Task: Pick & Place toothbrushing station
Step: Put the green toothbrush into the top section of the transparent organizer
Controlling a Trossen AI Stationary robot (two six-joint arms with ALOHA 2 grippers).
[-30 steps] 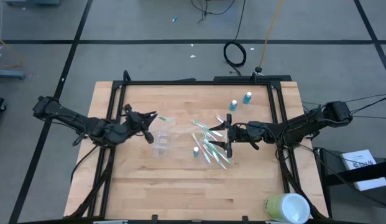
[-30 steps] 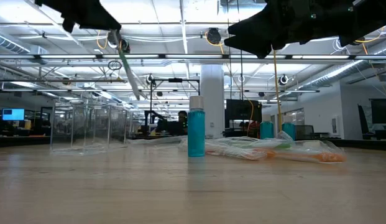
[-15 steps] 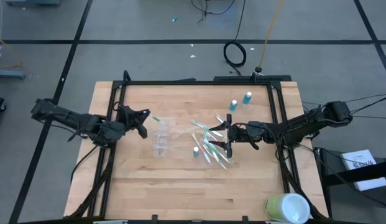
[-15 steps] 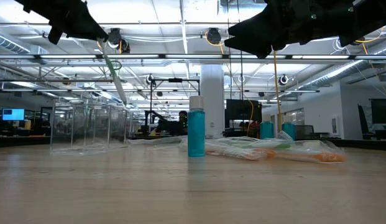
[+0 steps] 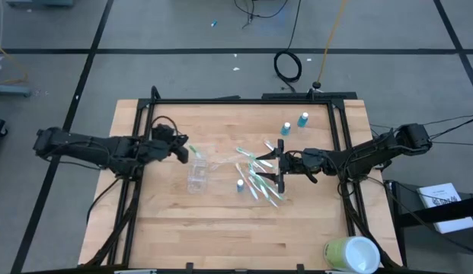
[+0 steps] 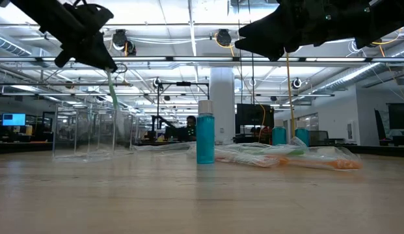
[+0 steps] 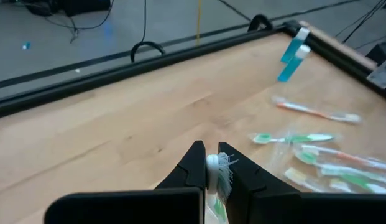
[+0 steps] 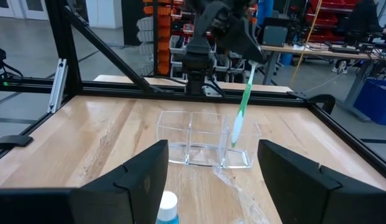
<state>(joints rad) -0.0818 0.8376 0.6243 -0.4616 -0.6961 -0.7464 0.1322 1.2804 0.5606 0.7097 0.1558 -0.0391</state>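
My left gripper (image 5: 180, 149) is shut on a green-and-white toothbrush (image 8: 243, 102) above the clear plastic cup (image 5: 196, 173), a clear box with compartments that stands on the table. The brush's lower end (image 8: 235, 137) is inside the cup. My right gripper (image 5: 280, 164) is open and empty, hovering over several wrapped toothbrushes (image 5: 260, 181) lying mid-table. One blue white-capped tube (image 5: 240, 185) stands beside the toothbrushes. Two more tubes (image 5: 286, 128) (image 5: 302, 119) stand at the far right. My left gripper pinches the toothbrush's bristle end (image 7: 221, 169) between its two fingers (image 7: 191, 169). The fingers slant down from the table's left. The toothbrush hangs nearly upright below them (image 6: 112, 91), clear of the table, its handle end inside the cup.
A large pale green-and-white cup (image 5: 352, 254) lies at the table's near right corner. A black frame (image 5: 244, 100) runs along the table's far edge and sides. Bare wood (image 5: 221, 228) lies along the near side.
My left gripper has tipped its fingers downward and shifted a little over the cup. The toothbrush has swung from a slant to nearly upright, and its lower end has come down into the cup. My right gripper has kept still.
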